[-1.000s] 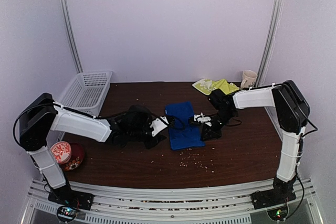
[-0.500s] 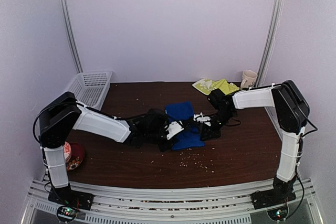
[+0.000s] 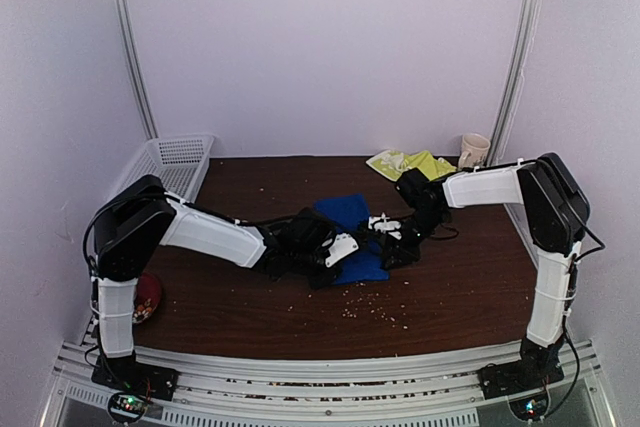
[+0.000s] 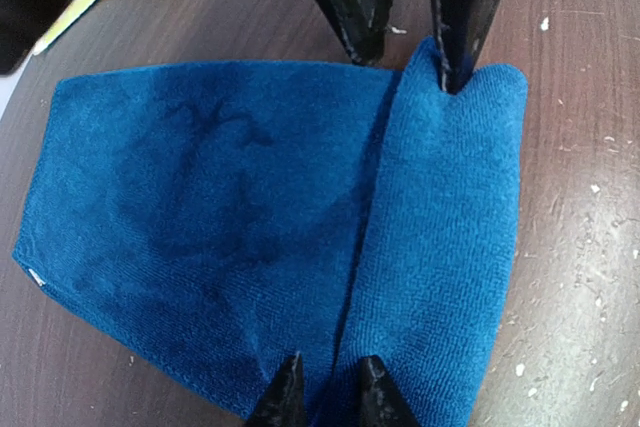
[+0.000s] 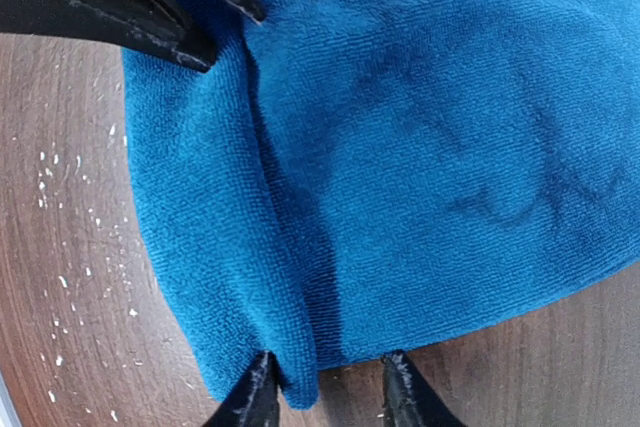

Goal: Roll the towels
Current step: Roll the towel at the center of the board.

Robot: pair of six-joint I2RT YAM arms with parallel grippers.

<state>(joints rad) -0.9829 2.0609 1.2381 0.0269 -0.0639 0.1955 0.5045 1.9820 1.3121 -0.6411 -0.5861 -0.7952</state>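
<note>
One blue towel (image 4: 200, 207), fold running left-right, left jaws narrow on it, right jaws parted.

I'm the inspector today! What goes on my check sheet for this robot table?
Surface: brown table, dotted with pale crumbs.
Job's things: blue towel mid-table, one edge folded over; yellow-green towel at the back, not rolled.
Clutter: white basket, mug, red bowl at the left edge.
Grippers: left gripper pinches the fold; right gripper open around the fold's other end.
Cables: black cables run along the arms.
Surroundings: pale walls, metal posts.
</note>
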